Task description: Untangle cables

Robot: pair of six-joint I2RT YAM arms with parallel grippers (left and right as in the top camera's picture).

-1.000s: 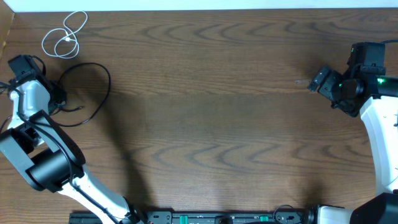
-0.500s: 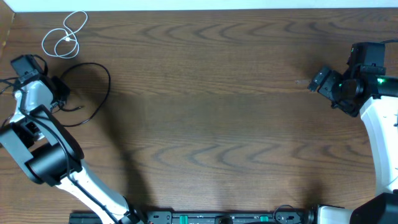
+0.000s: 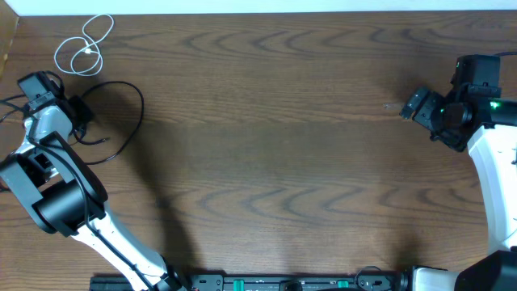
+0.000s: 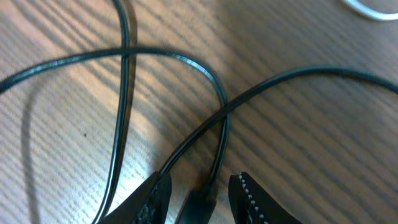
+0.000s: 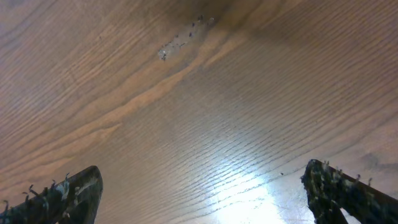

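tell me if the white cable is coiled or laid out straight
Coiled: the white cable lies in loose overlapping loops, not in a straight line.

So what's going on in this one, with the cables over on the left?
The left gripper is low over the left side of the table. Its jaws stand either side of a black cable end, where the black cables cross one another. The end is not actually pinched. The white cable lies coiled on its own near the top left corner of the overhead view. The right gripper hangs open over bare wood, holding nothing.
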